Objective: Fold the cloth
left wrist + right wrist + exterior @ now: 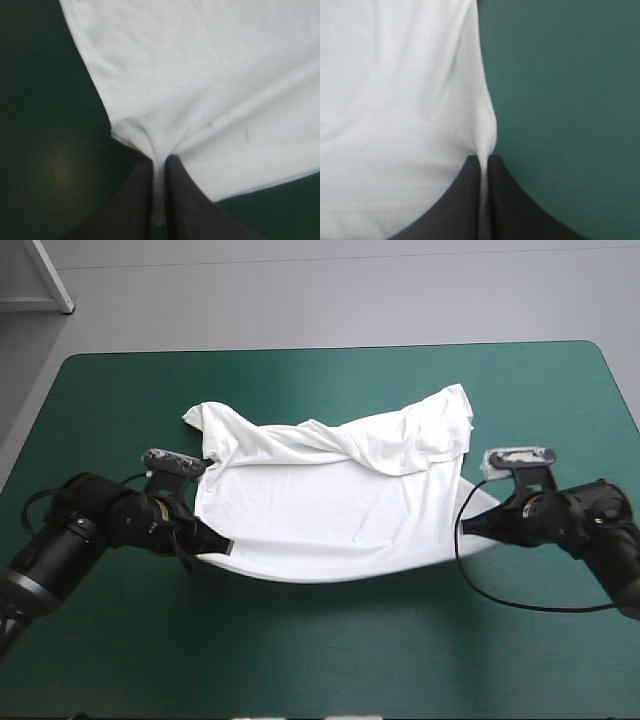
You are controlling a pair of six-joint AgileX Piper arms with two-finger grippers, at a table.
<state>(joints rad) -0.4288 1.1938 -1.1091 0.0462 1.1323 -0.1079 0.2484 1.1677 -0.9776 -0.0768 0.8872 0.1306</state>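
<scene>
The white T-shirt (330,495) lies in the middle of the teal-green table, its far part rumpled and folded over, its near hem stretched in a sagging curve between the two grippers. My left gripper (222,545) is shut on the T-shirt's near left corner; in the left wrist view the T-shirt (210,85) is pinched between the black fingers of the gripper (159,165). My right gripper (474,523) is shut on the near right corner; in the right wrist view the T-shirt (395,100) runs into the closed gripper (484,159).
Bare teal-green cover (330,650) surrounds the shirt on the near side and at both ends. The table's far edge (330,348) runs beyond the shirt. A white frame (50,280) stands off the table at the far left.
</scene>
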